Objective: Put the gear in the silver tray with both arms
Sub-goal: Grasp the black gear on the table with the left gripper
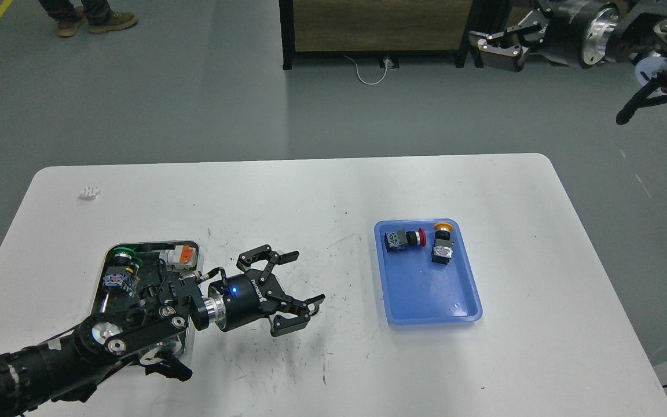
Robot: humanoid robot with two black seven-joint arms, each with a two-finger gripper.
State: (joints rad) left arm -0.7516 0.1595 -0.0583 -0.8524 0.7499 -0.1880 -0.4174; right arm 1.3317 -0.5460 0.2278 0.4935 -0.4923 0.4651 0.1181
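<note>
The small black gear (312,308) lies on the white table between the two trays, mostly hidden behind the lower finger of my left gripper. My left gripper (305,278) is open and low over the table, its fingers spread around the gear's spot. The silver tray (149,245) sits at the front left, and my left arm covers its lower half. It holds a green-capped switch (120,255) and an orange-and-white part (183,253). My right gripper (493,46) is open and empty, raised high beyond the table's far right.
A blue plastic tray (432,298) right of centre holds a red push-button (403,238) and a yellow-capped one (441,243). A small white piece (88,191) lies at the far left of the table. A dark cabinet stands behind the table.
</note>
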